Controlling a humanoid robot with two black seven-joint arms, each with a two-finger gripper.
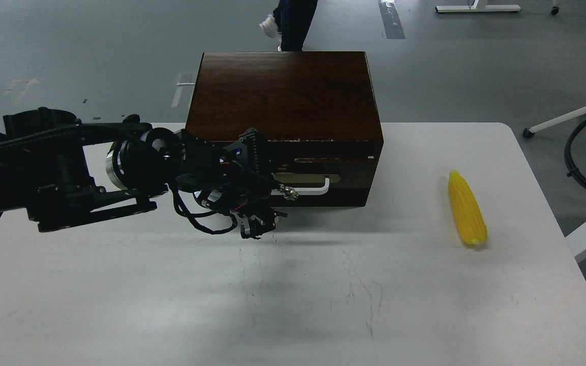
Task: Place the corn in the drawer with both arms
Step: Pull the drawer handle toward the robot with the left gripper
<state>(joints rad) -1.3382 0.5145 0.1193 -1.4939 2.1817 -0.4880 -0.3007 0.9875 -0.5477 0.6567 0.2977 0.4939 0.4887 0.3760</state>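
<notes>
Step in hand, as we judged it: opening the drawer [318, 175]. The drawer was shut, its front flush with the dark wood cabinet [283, 94], which sat at the far middle of the white table [120, 305].

Our left arm [69, 168] reached in from the left, and its left gripper [258, 203] sat right at the left end of the white bar handle [313, 187]. The gripper was a dark tangle of cables and parts seen against the dark drawer front, so we could not tell whether its fingers were spread, pinched, or already around the handle. Contact with the bar could not be confirmed either; it looked touching or just beside.

The corn [467, 208] lay flat on the table, well apart to the right of the cabinet, tapered end pointing away from us, untouched. Our right gripper was out of the picture; only a looped black cable [578, 162] showed at the right edge.

Progress: early, we reckoned. Nothing in the drawer, drawer not open.

Next move, in our view: get the fingers firmly round the handle, then pull straight toward us so the drawer slides out without dragging the cabinet across the table. Then the right arm would need to come in for the corn.
</notes>
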